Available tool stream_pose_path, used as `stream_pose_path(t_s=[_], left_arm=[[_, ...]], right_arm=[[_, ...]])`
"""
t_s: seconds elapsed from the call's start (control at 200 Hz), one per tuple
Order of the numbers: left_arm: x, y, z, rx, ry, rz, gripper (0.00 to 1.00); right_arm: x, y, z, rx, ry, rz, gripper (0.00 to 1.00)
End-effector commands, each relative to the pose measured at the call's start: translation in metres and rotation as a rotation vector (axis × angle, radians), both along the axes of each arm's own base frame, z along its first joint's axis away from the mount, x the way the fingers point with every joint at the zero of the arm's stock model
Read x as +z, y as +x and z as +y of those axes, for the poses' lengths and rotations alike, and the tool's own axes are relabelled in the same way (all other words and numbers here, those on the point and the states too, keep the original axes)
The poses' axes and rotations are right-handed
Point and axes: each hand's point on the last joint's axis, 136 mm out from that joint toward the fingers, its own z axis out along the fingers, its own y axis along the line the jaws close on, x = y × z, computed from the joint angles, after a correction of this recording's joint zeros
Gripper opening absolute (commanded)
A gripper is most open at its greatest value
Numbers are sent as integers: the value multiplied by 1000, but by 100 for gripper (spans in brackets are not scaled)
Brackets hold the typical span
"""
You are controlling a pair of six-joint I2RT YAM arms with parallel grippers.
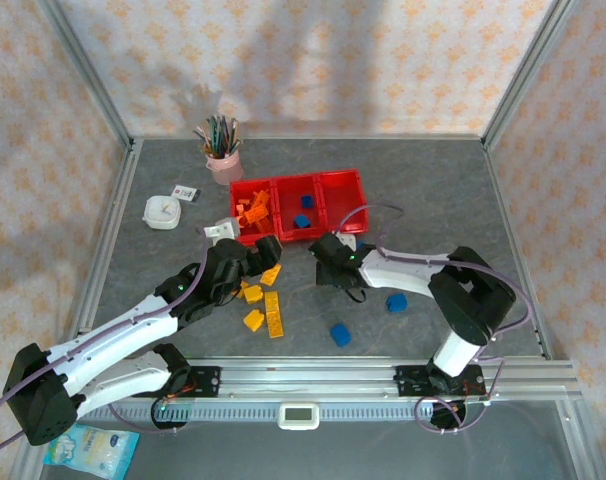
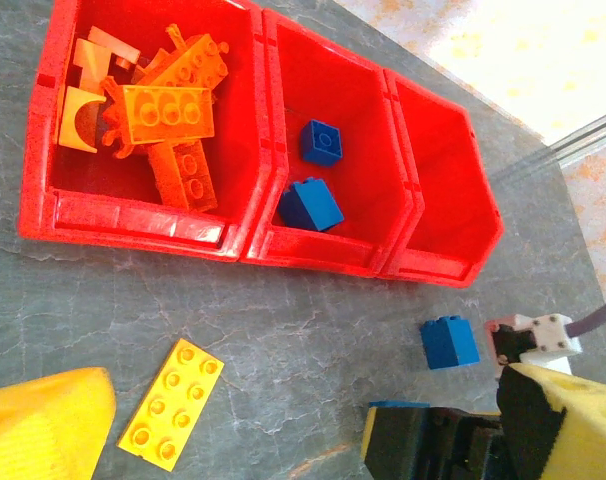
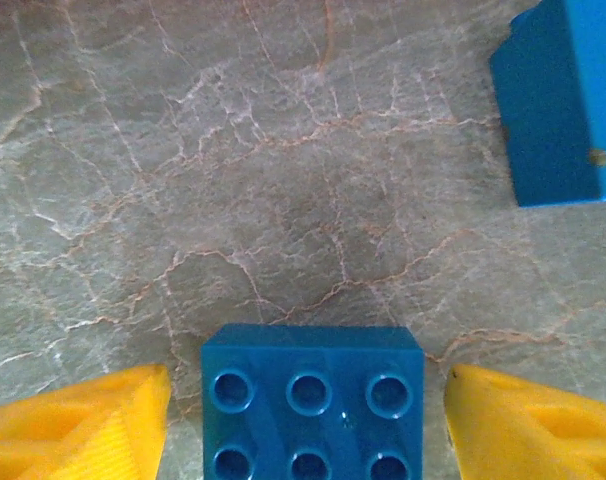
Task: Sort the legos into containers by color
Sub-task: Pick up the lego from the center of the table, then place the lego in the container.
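Observation:
Three joined red containers (image 1: pixel 328 180) (image 2: pixel 133 215) stand mid-table. The left one holds several orange legos (image 2: pixel 168 112), the middle one two blue legos (image 2: pixel 311 204), and the right one nothing. My right gripper (image 1: pixel 329 262) (image 3: pixel 308 385) is open just in front of the containers. It straddles a blue lego (image 3: pixel 313 420), with a gap showing on each side. A second blue lego (image 3: pixel 558 100) (image 2: pixel 449 342) lies close by. My left gripper (image 1: pixel 268 252) (image 2: pixel 308 385) is open above the table, holding nothing. A yellow plate lego (image 2: pixel 171 403) lies beside its left finger.
Several yellow and orange legos (image 1: pixel 273 313) lie near the left gripper. Two blue legos (image 1: pixel 396 302) (image 1: pixel 340 334) lie near the front right. A pink cup of pens (image 1: pixel 223 160), a white round object (image 1: pixel 163 212) and a small card (image 1: pixel 186 192) sit at the back left.

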Motion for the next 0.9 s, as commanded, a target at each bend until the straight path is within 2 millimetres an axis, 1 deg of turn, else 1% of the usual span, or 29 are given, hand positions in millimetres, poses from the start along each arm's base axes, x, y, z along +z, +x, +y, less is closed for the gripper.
stream_pose_path(t_s=[0.0, 0.175, 0.285, 0.36, 0.43, 0.571, 0.636, 0.696, 0.751, 0.826, 0.896], left_arm=[[-1, -2, 5, 5, 29, -2, 99], [1, -2, 5, 1, 41, -3, 99], [0, -2, 5, -3, 45, 0, 99], [0, -2, 7, 1, 45, 0, 99], [1, -2, 8, -1, 44, -1, 99], [9, 1, 15, 10, 45, -9, 99], [12, 3, 23, 25, 50, -10, 99], [16, 5, 28, 29, 53, -16, 99], [20, 7, 32, 35, 60, -18, 99], [24, 11, 38, 45, 79, -22, 99], [26, 13, 42, 51, 95, -23, 99]], right_arm=[[-2, 9, 0, -19, -18, -32, 68], [-8, 14, -2, -8, -59, -42, 57], [-3, 16, 5, 22, -45, -44, 48], [8, 18, 10, 39, -38, -62, 43], [22, 21, 15, 55, -28, -86, 41], [62, 34, 32, 95, 40, -152, 41], [79, 44, 40, 113, 54, -189, 41], [92, 60, 44, 111, 57, -216, 41], [97, 75, 47, 107, 47, -225, 41], [111, 98, 57, 108, 56, -267, 41], [116, 120, 67, 118, 66, -292, 42]])
